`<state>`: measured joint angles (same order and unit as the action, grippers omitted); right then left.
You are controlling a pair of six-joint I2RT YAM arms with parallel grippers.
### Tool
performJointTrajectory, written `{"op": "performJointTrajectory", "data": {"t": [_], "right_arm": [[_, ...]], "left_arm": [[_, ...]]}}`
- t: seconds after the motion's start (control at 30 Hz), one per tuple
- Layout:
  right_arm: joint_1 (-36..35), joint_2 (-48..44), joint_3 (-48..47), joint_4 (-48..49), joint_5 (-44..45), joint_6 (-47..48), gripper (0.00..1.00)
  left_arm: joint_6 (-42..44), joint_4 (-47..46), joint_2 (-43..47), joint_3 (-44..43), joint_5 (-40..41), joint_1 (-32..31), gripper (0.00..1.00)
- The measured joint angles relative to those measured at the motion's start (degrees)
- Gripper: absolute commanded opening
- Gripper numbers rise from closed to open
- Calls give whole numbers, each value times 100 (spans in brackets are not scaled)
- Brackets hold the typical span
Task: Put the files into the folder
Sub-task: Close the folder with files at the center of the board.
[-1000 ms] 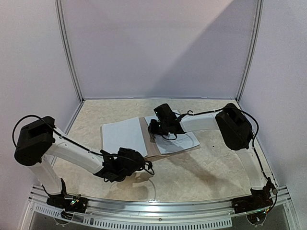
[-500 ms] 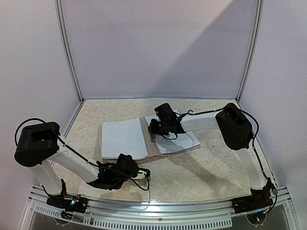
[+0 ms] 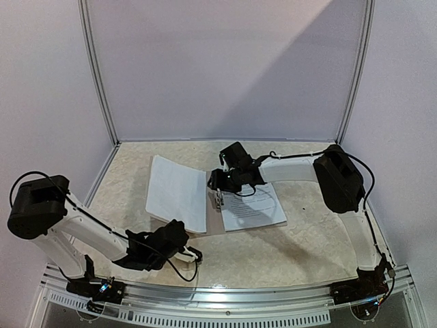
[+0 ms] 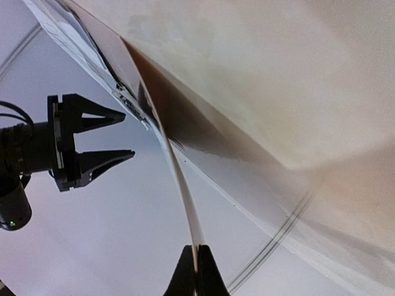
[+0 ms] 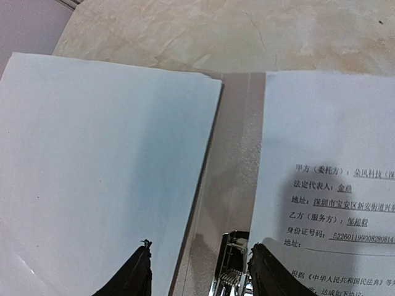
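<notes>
While the folder [image 5: 237,142] lies open on the table [image 3: 300,246], spine running far to near, its left cover tilts up carrying a blank sheet; another of the files [image 3: 252,205], printed, lies flat on the right half. The left gripper [image 4: 196,271] is pinched closed on the raised cover's thin edge. The right gripper [image 5: 200,246] hangs wide open over the spine, straddling the metal clip [image 5: 231,265].
</notes>
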<state>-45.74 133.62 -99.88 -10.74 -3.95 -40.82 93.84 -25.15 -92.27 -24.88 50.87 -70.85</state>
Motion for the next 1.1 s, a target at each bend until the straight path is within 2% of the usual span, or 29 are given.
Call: {"op": "performJointTrajectory", "data": {"t": [0.13, 0.27, 0.4, 0.5, 0.63, 0.8, 1.03, 1.1], "right_arm": [[7, -385, 103, -245, 79, 153, 55], [76, -1134, 605, -680, 498, 280, 54], [466, -2085, 1665, -1032, 977, 363, 48], [1082, -2653, 2461, -1451, 1314, 367, 41], [1665, -2732, 2874, -2002, 1635, 417, 31], [1591, -2474, 3047, -2269, 1663, 431, 21], [1543, -2323, 3053, -2079, 1318, 437, 18], [1552, -2328, 3069, -2048, 1298, 435, 18]], "left_arm": [[723, -24, 197, 70, -125, 55, 0], [1370, -328, 262, 153, -254, 203, 0], [1679, -544, 264, 192, -407, 356, 0], [1810, -619, 260, 195, -490, 413, 0], [1912, -715, 120, -2, -575, 435, 0], [1982, -758, -166, -721, -743, 439, 0], [2024, -946, -494, -1091, -894, 446, 0], [2037, -951, -573, -1187, -914, 455, 6]]}}
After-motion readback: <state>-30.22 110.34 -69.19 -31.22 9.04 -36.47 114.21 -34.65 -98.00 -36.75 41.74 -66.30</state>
